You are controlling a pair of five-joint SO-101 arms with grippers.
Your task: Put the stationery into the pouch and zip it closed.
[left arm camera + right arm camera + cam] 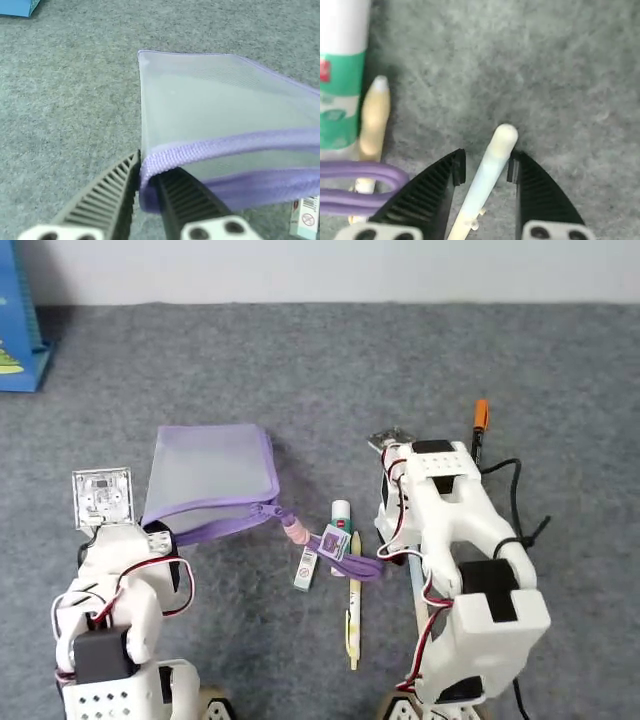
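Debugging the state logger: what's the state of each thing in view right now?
pouch: partly lifted by its rim, mouth looks unzipped, looks empty.
left gripper: shut on the pouch's purple rim.
right gripper: open, astride the pale pen.
pale pen: lying on the table, not gripped.
glue stick: lying outside the pouch.
yellow pen: lying outside the pouch.
orange-capped pen: lying apart from the others.

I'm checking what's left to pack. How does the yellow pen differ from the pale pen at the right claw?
The yellow pen is yellow with a tapered tip; the pale pen is whitish with a rounded end. The yellow pen lies free beside the glue stick, a purple strap across it; the pale pen sits between the open jaws of the right claw. Both lie flat on the grey carpet.
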